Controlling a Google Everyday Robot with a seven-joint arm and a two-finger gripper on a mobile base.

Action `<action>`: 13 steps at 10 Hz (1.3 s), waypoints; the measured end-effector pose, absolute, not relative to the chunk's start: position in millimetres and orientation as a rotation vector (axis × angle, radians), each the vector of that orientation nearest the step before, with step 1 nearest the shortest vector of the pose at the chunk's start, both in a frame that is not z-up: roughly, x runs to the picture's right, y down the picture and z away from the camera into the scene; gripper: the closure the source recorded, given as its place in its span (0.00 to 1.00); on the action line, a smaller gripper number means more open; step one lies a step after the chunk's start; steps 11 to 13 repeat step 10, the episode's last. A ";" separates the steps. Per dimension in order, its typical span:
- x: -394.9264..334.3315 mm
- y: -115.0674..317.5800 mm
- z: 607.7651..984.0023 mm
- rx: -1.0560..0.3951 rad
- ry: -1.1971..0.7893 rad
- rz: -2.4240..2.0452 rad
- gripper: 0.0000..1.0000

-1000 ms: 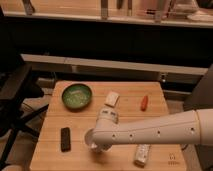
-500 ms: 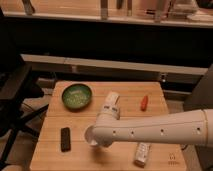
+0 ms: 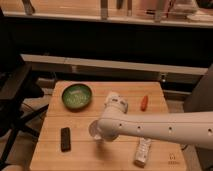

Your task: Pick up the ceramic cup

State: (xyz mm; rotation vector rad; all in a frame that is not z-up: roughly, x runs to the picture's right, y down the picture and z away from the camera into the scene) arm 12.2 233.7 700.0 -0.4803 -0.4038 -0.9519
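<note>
White arm (image 3: 165,127) reaching in from the right across a wooden counter (image 3: 90,155). Pincer (image 3: 100,131) low over the counter's middle, at the arm's left end, mostly hidden behind the wrist; how far open, cannot tell. Cup (image 3: 94,131) right at the pincer, pale and round, only partly seen beside the wrist, near the counter's centre; whether held or merely touched, cannot tell. Green bowl (image 3: 76,95) on the far left of the counter. Black bar-shaped object (image 3: 65,138) near left. Small orange-red item (image 3: 144,102) far right. White oblong object (image 3: 143,151) near right, below the arm. Small dark mark (image 3: 173,157) at the counter's near right corner, not readable. No legible labels or brands.
</note>
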 end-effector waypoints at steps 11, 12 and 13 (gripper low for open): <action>30.4 200.9 691.7 -0.469 -0.410 -0.944 0.96; 30.4 200.9 691.7 -0.469 -0.410 -0.944 0.96; 30.4 200.9 691.7 -0.469 -0.410 -0.944 0.96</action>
